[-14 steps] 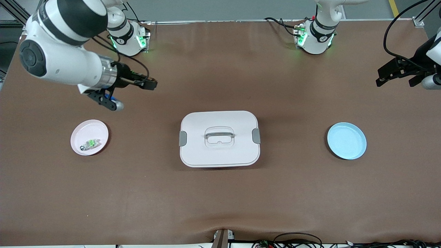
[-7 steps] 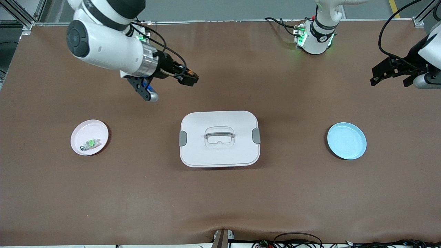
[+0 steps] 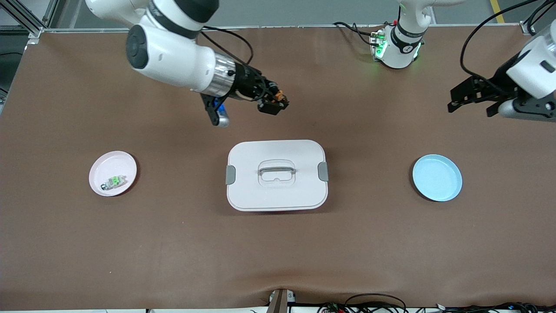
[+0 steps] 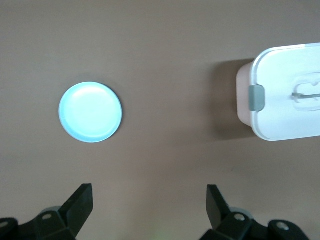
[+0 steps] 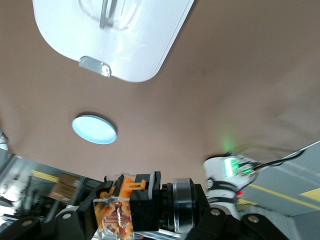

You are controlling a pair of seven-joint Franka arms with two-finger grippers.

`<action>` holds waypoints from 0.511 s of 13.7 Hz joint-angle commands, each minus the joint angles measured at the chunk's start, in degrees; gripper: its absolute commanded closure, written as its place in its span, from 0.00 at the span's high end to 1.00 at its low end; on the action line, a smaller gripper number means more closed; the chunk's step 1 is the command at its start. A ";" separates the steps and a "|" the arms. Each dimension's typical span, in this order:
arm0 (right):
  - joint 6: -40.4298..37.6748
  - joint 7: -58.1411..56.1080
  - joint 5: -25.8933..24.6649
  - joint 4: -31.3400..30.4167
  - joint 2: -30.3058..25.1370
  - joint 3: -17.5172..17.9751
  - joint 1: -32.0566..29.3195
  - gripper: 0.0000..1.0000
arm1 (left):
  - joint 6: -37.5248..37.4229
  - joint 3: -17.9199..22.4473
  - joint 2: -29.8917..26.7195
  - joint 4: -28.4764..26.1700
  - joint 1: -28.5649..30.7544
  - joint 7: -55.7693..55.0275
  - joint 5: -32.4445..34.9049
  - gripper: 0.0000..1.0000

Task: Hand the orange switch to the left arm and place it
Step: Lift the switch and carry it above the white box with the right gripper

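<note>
Right gripper [image 3: 278, 101] clamps orange switch [image 3: 280, 94] over bare table; left gripper [image 3: 471, 94] agape near table edge

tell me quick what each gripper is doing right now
Left gripper: open, holding nothing, up over the table near the blue plate.
Right gripper: shut on the orange switch, up over the table by the box.

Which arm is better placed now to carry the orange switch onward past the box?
Right: the right gripper is shut on the orange switch, above the table beside the box. The left gripper is open and holds nothing.
</note>
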 commanded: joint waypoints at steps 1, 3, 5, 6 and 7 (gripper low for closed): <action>4.69 6.49 1.10 4.28 4.00 -0.73 3.49 0.18 | 1.44 -2.26 1.57 0.01 -1.41 -3.96 -0.74 1.00; 7.95 8.52 1.10 4.37 4.97 -0.64 4.98 0.18 | 1.71 -4.80 2.62 -0.07 -2.90 -8.87 -0.83 1.00; 11.02 10.62 1.10 4.46 5.94 -0.64 6.48 0.18 | 2.75 -6.48 2.72 -1.82 -4.13 -15.55 -2.13 1.00; 12.69 11.86 1.10 4.55 6.47 -0.64 7.01 0.18 | 3.63 -6.83 2.11 -3.57 -3.96 -15.58 -3.28 1.00; 14.19 12.91 1.45 5.16 6.99 -0.64 7.19 0.18 | 3.99 -6.92 1.23 -5.07 -3.96 -15.58 -4.07 1.00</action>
